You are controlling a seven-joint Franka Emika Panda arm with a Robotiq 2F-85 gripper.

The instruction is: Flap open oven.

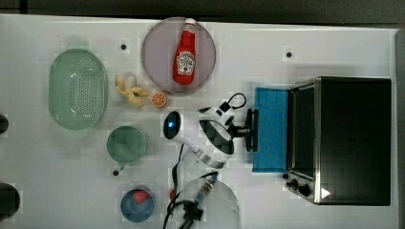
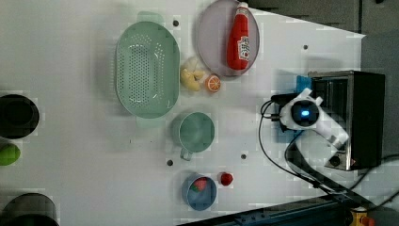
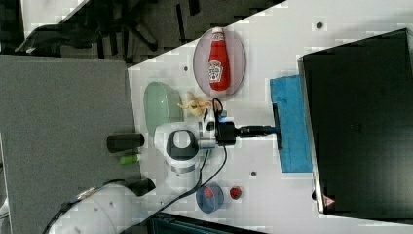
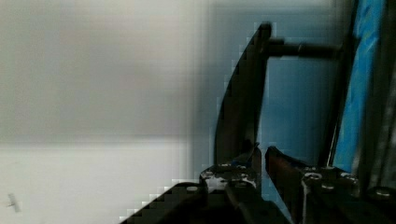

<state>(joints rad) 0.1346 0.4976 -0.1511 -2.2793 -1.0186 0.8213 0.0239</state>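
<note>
top view, oven: oven (image 1: 352, 139) sits at right of frame on the white tabletop (image 1: 286, 200); blue glass door (image 1: 271, 129) is partly swung down, still sloping toward frame centre.
top view, handle: black handle (image 1: 251, 130) runs along the door's free edge; gripper (image 1: 243, 130) is right at it, arm coming in from lower centre.
top view, clutter: ketchup bottle (image 1: 185, 52) on a plate top centre, green colander (image 1: 78, 89) at left, green cup (image 1: 126, 144) centre-left. All well apart from the oven.
left view, oven: oven (image 2: 367, 117) at right of frame, arm's wrist overlaps its front; door mostly hidden behind it.
right view, grip: oven (image 3: 360, 126) fills the right side; door (image 3: 292, 126) part-open, at a slope, gripper (image 3: 270, 130) reaches level from frame centre onto the handle (image 3: 277, 126).
wrist view, fingers: fingers (image 4: 285, 170) narrowly parted, closed round the handle bar (image 4: 240, 107); blue door (image 4: 359, 84) behind.
step: door reads as partly flapped open, pull still under way.
next: judgement only: finish the pull, then spread the fingers, back straight off the handle without dragging the door up.
</note>
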